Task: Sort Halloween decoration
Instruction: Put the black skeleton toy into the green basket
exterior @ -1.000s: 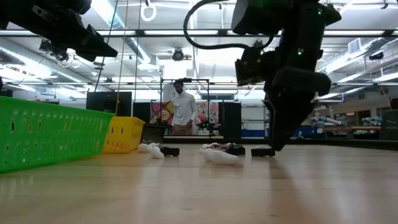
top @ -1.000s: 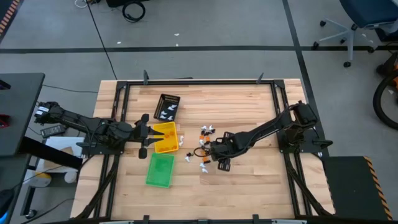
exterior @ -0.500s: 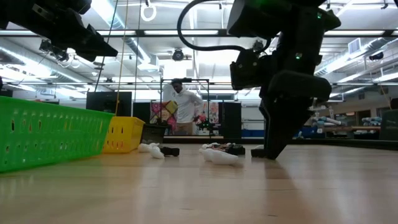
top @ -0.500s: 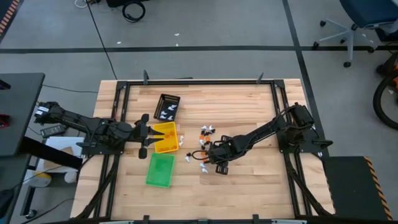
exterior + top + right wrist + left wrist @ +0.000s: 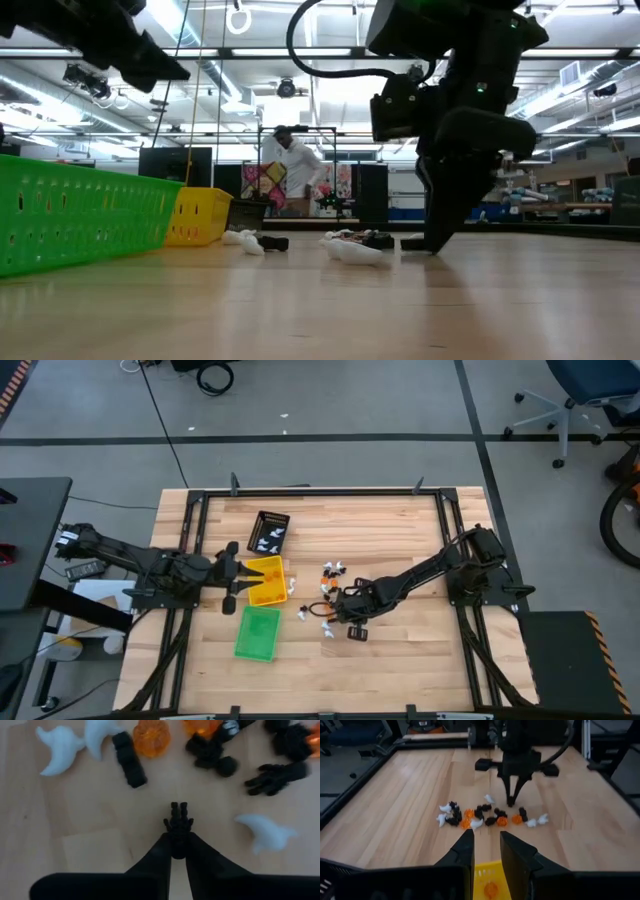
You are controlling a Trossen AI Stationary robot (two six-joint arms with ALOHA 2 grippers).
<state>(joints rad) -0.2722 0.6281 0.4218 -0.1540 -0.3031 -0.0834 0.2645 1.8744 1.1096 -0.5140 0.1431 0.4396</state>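
the right pincer (image 5: 178, 854) is reaching down to the bench (image 5: 400, 660) near its middle, its fingers pinched narrow on a small black trinket (image 5: 178, 821) shaped like a hand. this black trinket is lying just on the right side of the scattered halloween decoration (image 5: 487, 815), a loose cluster of white ghosts, orange pumpkins and black pieces around the bench's centre. the left pincer (image 5: 486, 854) is hanging above the yellow tray (image 5: 265, 580) at the left, its fingers standing narrowly apart and holding nothing that can be seen. the black tray (image 5: 268, 531) is sitting farther back and the green tray (image 5: 257, 633) nearer. bare wood is lying open across the right half and along the near edge, inside the dark frame (image 5: 320, 491) rimming the bench. a person (image 5: 292, 172) is standing in the room beyond. no writing is showing clearly enough to read.
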